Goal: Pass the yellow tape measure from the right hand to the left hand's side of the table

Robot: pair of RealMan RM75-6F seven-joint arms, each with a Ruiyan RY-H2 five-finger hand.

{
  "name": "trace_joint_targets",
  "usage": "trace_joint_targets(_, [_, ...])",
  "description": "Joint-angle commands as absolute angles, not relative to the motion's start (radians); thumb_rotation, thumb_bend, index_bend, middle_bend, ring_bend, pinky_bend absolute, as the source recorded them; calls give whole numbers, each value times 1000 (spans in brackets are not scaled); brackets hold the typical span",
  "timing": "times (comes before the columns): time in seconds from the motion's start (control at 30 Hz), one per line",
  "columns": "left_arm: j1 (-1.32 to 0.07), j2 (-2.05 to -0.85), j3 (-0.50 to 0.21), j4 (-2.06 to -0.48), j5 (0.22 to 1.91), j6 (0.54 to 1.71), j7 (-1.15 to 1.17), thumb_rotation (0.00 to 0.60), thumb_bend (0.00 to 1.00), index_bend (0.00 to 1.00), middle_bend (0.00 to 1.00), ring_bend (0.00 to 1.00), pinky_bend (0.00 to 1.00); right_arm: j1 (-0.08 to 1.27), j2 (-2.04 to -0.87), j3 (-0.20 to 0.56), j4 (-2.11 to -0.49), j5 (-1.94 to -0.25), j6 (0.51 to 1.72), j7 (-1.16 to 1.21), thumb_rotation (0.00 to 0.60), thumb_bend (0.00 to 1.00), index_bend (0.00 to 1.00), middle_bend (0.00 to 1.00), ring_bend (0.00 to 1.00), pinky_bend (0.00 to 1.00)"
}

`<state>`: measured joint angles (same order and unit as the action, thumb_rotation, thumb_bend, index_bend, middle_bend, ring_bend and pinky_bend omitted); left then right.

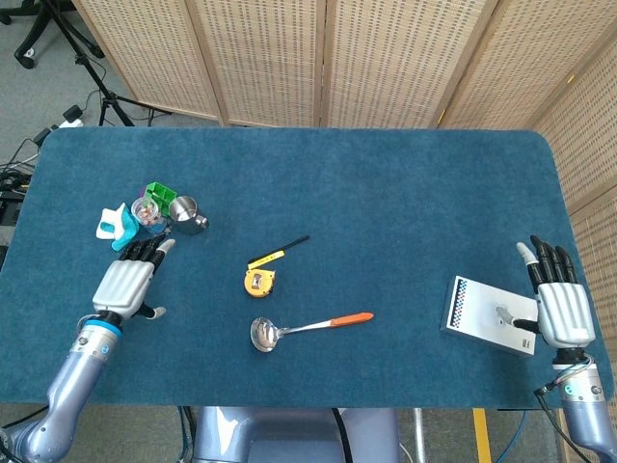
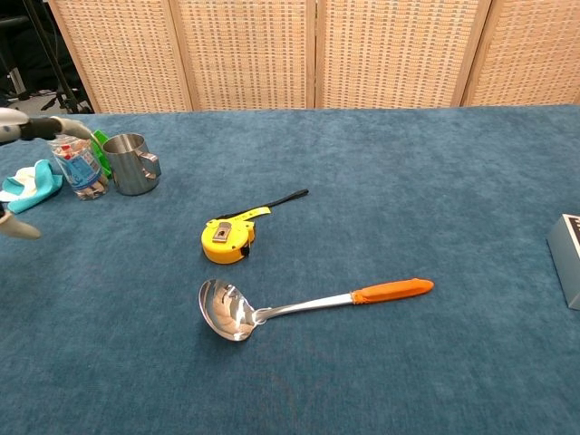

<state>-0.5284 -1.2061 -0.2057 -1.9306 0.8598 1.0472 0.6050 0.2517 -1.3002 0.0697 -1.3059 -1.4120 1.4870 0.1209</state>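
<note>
The yellow tape measure (image 1: 259, 280) (image 2: 227, 240) lies near the table's middle, a short length of yellow tape and a black strap trailing toward the far right. Nothing touches it. My left hand (image 1: 126, 280) hovers open over the left part of the table, well to the left of the tape measure; in the chest view only its fingertips (image 2: 36, 129) show at the left edge. My right hand (image 1: 559, 299) is open at the far right edge, beside the white box, and is out of the chest view.
A steel ladle with an orange handle (image 1: 307, 328) (image 2: 299, 304) lies just in front of the tape measure. A steel cup (image 1: 189, 215) (image 2: 130, 163), a clear jar (image 2: 74, 159), a green item and a teal cloth (image 1: 117, 227) cluster at the left. A white box (image 1: 487, 316) sits at the right.
</note>
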Motion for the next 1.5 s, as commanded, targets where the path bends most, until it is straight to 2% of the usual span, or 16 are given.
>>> trace_joint_targets(0.03, [-601,-1229,-223,-1925,774,1009,645,600,72,0,0,0,0,246,-1295,79,-1308,-1409,1485,131,600,0,0,0,0,0])
trace_joint_targets(0.57, [-850,-1355,-216,-1823,441,981,784,600,83,0,0,0,0,223,-1273,114,-1314,-1412,1480,179,600,0,0,0,0,0])
trace_joint_targets(1.1, [-1009,-1456,-183,-1719,345,948,836,600,114,12,0,0,0,200,-1255,145,-1323,-1404,1490,211,600,0,0,0,0,0])
trace_joint_targets(1.5, [-1080,-1548,-139,-1619,292,964,868,600,133,102,0,0,0,185,-1244,165,-1326,-1391,1491,234,600,0,0,0,0,0])
